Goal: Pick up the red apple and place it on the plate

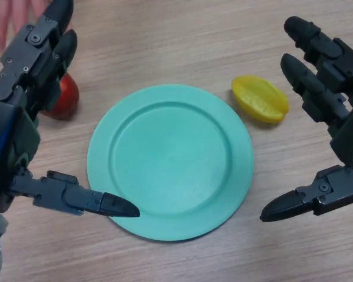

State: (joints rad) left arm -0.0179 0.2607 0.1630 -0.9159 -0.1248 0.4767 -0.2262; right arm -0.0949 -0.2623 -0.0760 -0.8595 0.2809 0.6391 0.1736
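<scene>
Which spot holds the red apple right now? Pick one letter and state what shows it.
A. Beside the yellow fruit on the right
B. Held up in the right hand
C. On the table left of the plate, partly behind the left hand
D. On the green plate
C: the red apple sits on the table left of the bare green plate, partly hidden by the left hand.

You see a red apple (63,97), a plain mint-green plate (170,161) with no pattern, and a yellow fruit (260,99). Both hands, left (29,64) and right (332,88), are black. The table (182,41) shows light brown wood grain.
</scene>
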